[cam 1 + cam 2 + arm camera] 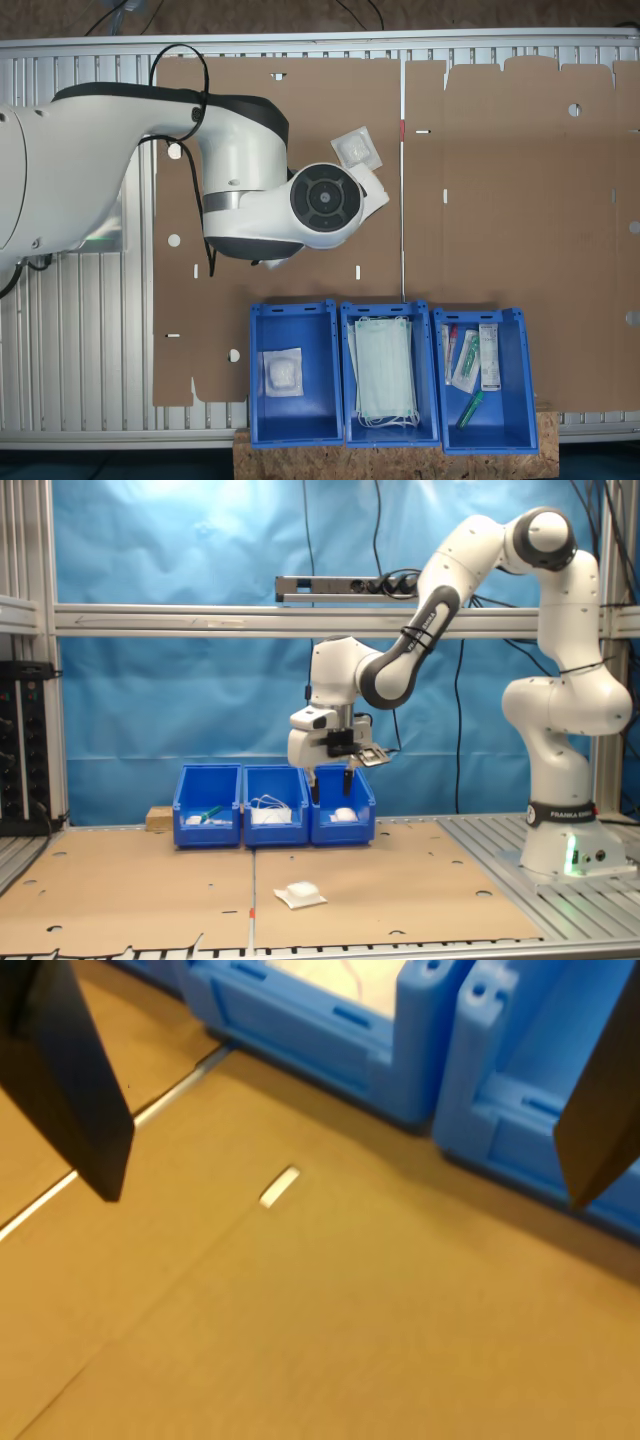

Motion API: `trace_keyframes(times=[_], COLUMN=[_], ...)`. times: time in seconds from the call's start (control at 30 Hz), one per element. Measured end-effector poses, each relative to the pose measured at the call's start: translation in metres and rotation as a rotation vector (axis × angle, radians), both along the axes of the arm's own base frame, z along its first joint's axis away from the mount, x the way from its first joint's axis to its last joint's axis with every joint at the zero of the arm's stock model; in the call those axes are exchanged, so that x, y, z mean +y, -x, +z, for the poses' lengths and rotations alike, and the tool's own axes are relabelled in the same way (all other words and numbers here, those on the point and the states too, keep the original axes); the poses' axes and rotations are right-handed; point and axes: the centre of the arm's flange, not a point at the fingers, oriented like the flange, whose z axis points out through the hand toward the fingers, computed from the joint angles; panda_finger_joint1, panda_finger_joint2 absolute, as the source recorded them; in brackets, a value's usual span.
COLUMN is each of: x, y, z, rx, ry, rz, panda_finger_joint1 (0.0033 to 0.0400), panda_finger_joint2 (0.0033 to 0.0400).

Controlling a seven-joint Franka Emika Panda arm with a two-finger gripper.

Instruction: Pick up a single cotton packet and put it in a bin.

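Gripper (330,783) up in the air in front of the row of three blue bins, fingers (75,1090) spread wide apart, nothing between them; bare cardboard sheet (300,1340) under it in the wrist view.

One cotton packet (282,372) lying flat inside the bin (262,400) at the end of the row, seen in the first exterior view; same bin (355,825) in the second exterior view, white pad visible inside. Middle bin (431,385) beside it holding pale green masks (385,368). Far bin (518,400) holding wrapped syringes and a green item.

Second cotton packet (301,893) out on the cardboard, well apart from the bins, on the near side of them in the second exterior view; also seen just beside the arm's wrist (323,199) in the first exterior view (356,148).

Judgement: one packet binned, so the task as worded looks done or nearly so. If another packet is wanted, still left: travel away from the bins to the loose packet, descend, close, lift, carry back. Gripper at present nearer the bins than the loose packet.
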Motion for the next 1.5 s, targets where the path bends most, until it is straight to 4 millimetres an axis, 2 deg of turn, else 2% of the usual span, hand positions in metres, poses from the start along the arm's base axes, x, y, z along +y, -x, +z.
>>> trace_keyframes(times=[0.43, 0.67, 0.9, 1.3, 1.5], x=[0.063, 0.083, 0.101, 0.122, 0.132], y=[-0.012, -0.019, -0.035, -0.073, -0.08], z=[-0.031, -0.048, -0.065, -0.094, -0.111], rx=[-0.015, -0.024, -0.038, -0.062, -0.056], ry=[0.023, 0.019, 0.013, 0.011, 0.013], rz=[-0.055, -0.115, -0.198, -0.327, -0.363], panda_finger_joint1=[0.04, 0.04, 0.04, 0.04, 0.04], panda_finger_joint2=[0.04, 0.04, 0.04, 0.04, 0.04])
